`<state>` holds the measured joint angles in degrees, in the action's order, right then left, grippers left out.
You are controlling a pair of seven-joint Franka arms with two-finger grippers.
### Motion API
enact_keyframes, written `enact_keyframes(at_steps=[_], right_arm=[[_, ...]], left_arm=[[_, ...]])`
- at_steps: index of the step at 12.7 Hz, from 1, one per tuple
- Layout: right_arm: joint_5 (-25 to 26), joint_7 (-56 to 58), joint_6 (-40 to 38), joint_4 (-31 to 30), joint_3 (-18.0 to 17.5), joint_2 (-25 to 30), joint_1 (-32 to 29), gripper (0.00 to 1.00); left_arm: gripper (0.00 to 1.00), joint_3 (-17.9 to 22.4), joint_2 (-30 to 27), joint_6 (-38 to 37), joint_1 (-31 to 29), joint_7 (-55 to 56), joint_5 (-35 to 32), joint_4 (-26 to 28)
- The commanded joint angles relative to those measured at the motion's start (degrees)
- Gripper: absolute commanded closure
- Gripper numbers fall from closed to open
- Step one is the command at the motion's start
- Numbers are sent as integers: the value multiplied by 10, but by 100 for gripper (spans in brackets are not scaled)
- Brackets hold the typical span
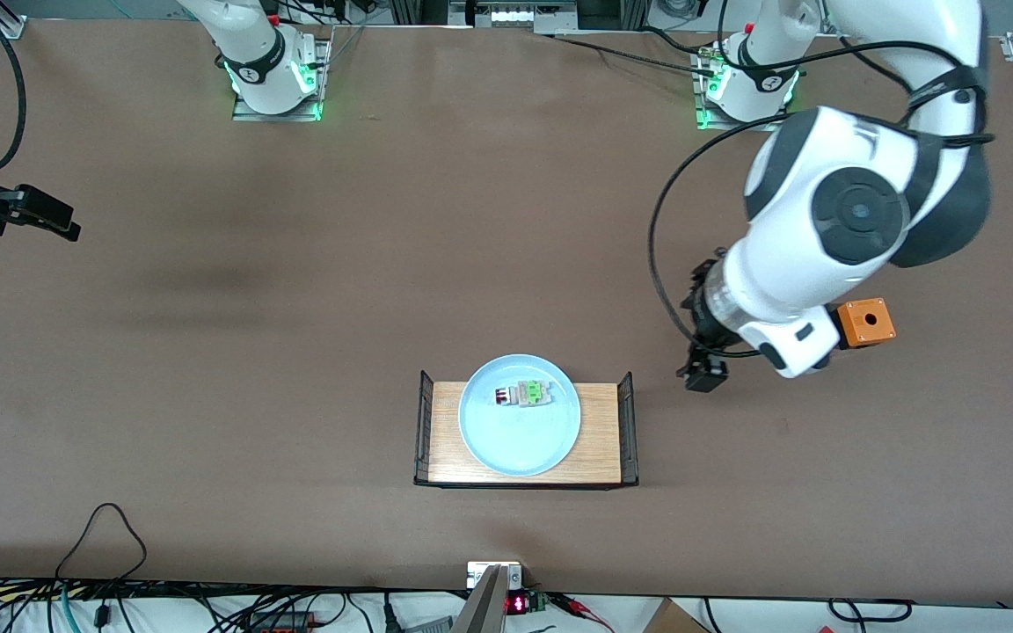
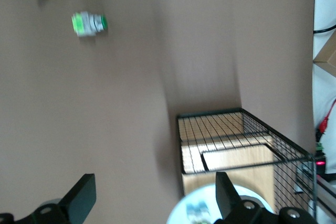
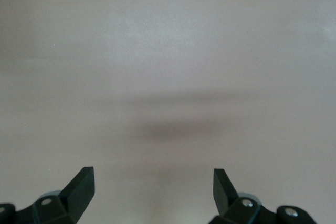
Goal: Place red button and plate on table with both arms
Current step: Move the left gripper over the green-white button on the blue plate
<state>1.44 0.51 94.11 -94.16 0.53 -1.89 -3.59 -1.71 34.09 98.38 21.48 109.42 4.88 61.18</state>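
The light blue plate [image 1: 515,444] lies on a small wooden tray [image 1: 599,431] near the front camera. The red button [image 1: 520,394] rests on the plate, its dark red cap toward the right arm's end. My left gripper [image 1: 704,369] hangs open and holds nothing, over bare table [image 1: 295,290] beside the tray's wire end. In the left wrist view the left gripper [image 2: 155,195] has the plate [image 2: 178,217] and the button [image 2: 198,211] by one fingertip. My right gripper [image 1: 54,220] waits open at the right arm's end. The right wrist view shows that gripper [image 3: 153,182] over bare tabletop only.
An orange box with a hole [image 1: 865,321] stands at the left arm's end, partly covered by that arm. A green-and-white switch [image 2: 88,23] lies on the table in the left wrist view. The tray's black wire ends [image 2: 236,135] stand up at both short sides.
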Motion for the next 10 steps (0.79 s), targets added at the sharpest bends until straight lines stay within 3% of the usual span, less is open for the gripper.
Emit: enact_keyframes(at_steps=[1,5,10], right_arm=[[1,8,-4,2,0,5,-1,0],[1,8,-4,2,0,5,-1,0],[1,8,-4,2,0,5,-1,0]], left_arm=[[0,7,44,37,26,89,17,-56],[0,14,99,119,72,185,18,-89],[0,34,167,201,116,192,17,-128]])
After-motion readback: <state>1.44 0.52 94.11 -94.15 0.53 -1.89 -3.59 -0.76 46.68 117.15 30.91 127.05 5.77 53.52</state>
